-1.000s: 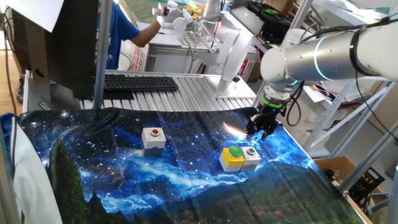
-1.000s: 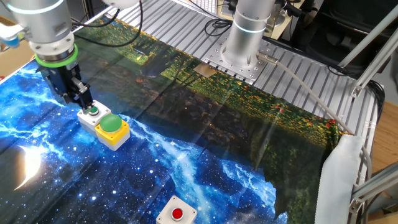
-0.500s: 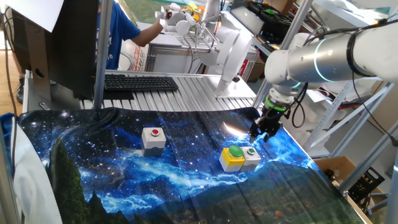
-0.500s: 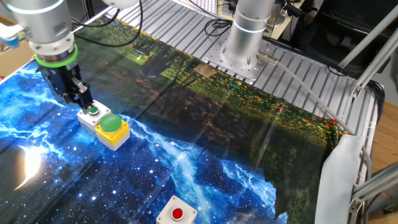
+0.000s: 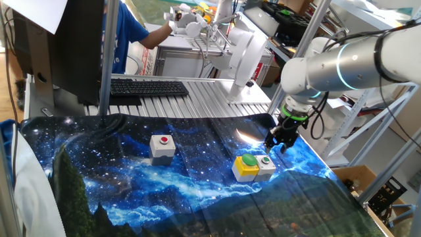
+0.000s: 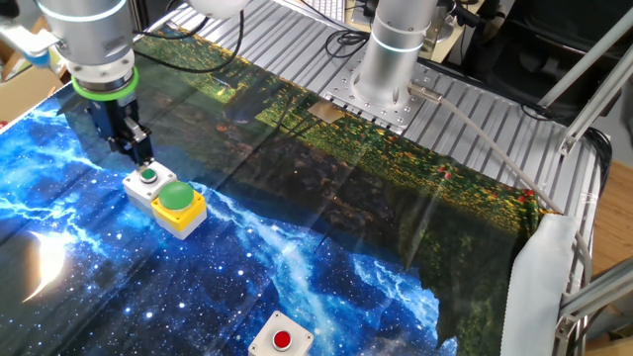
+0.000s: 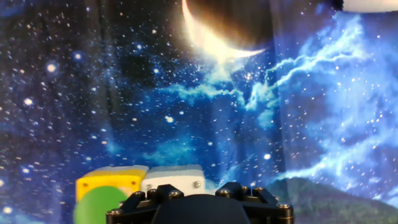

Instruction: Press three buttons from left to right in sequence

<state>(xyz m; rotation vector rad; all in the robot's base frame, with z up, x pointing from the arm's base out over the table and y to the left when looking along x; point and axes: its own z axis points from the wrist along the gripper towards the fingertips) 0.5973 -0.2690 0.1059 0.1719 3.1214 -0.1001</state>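
Three buttons sit on the galaxy-print cloth. A grey box with a red button (image 5: 162, 144) (image 6: 282, 340) stands alone at the left of one fixed view. To its right a yellow box with a green dome (image 5: 247, 165) (image 6: 178, 204) (image 7: 102, 190) touches a small grey box with a tiny green button (image 5: 266, 164) (image 6: 146, 182) (image 7: 173, 179). My gripper (image 5: 274, 143) (image 6: 140, 155) hangs just above and behind the small grey box, not touching it. No view shows the fingertips clearly enough to tell a gap. In the hand view only the black hand housing (image 7: 199, 208) shows.
A black keyboard (image 5: 148, 87) lies on the ribbed metal table behind the cloth. The arm's silver base (image 6: 384, 61) stands on a mounting plate. A person in blue (image 5: 131, 36) works at the back. The cloth's edge drops off near a white sheet (image 6: 539, 287).
The gripper has shifted a little toward the small grey box; the buttons have not moved.
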